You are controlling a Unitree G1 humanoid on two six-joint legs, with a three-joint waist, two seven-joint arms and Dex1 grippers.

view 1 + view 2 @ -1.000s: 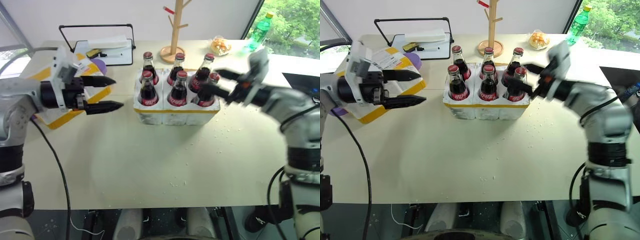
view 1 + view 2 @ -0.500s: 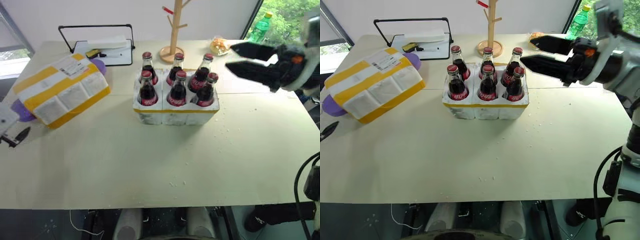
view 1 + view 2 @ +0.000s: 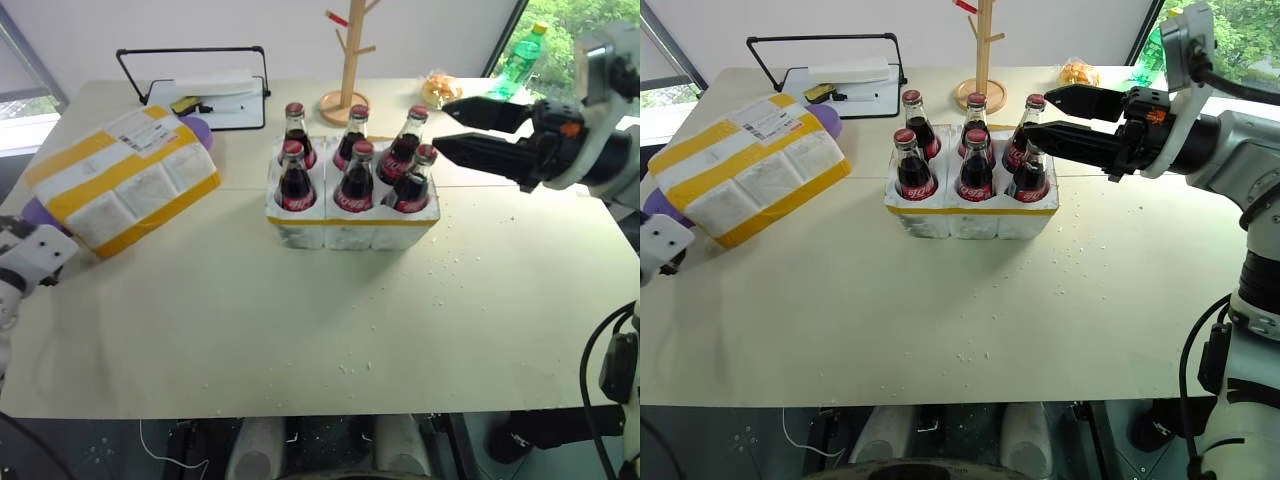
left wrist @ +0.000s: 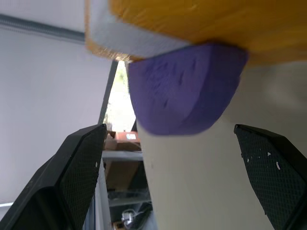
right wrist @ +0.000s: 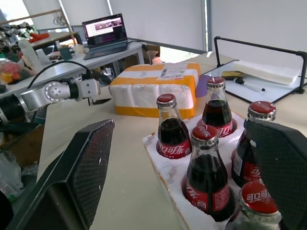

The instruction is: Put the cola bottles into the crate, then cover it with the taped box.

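Your left gripper (image 4: 168, 187) sits wide open, low beside the taped box (image 3: 120, 180) at the table's left. It's light, crumbly foam, so I'd grab the short ends, gently. Further back, six cola bottles (image 3: 355, 180) fill the crate (image 3: 350, 225); right gripper (image 3: 1040, 115) hovers open.

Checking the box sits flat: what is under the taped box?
A purple object sticks out beneath the taped box; how far underneath it reaches is hidden.

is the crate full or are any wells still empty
Full: all six cola bottles stand upright in the crate, two rows of three, no open well showing. The taped box lies apart, left.
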